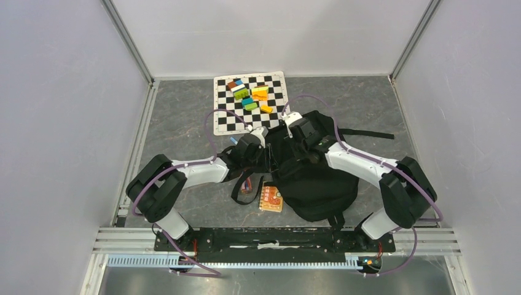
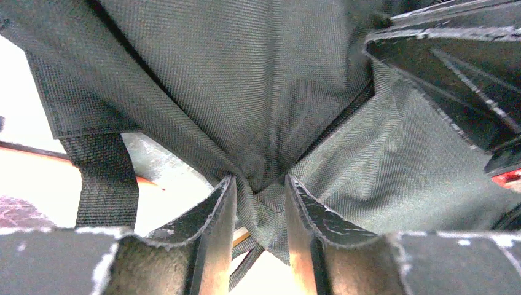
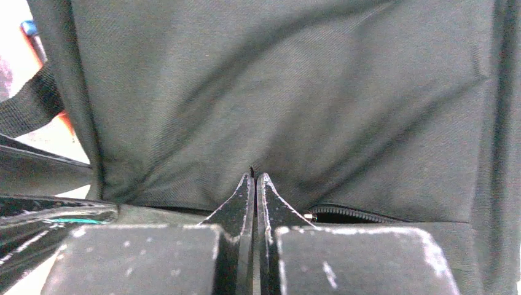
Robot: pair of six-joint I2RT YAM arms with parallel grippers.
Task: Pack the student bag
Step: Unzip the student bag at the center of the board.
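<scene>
Left wrist view: left gripper (image 2: 258, 184), jaws part-closed and pinching a gathered fold of the student bag (image 2: 246, 74); a webbing strap (image 2: 101, 175) hung at 9 o'clock. Right wrist view: right gripper (image 3: 254, 179), jaws pressed together on what looked like the bag's zip pull, a zip (image 3: 362, 213) running off at 4 o'clock. Handling, as judged: soft, limp woven fabric, light while unfilled, prone to sag and fold; best taken by a bunched fold or the zip edge on both sides to keep the mouth spread. Top external view: bag lay mid-table between the arms, its bulk toward 5 o'clock; orange notebook (image 1: 271, 198) just beside it at 8 o'clock; checkered mat (image 1: 250, 103) with coloured blocks (image 1: 252, 93) at 12 o'clock. Surface: grey marbled table (image 1: 184, 110). Room: plain pale walls (image 1: 61, 92) on three sides.
</scene>
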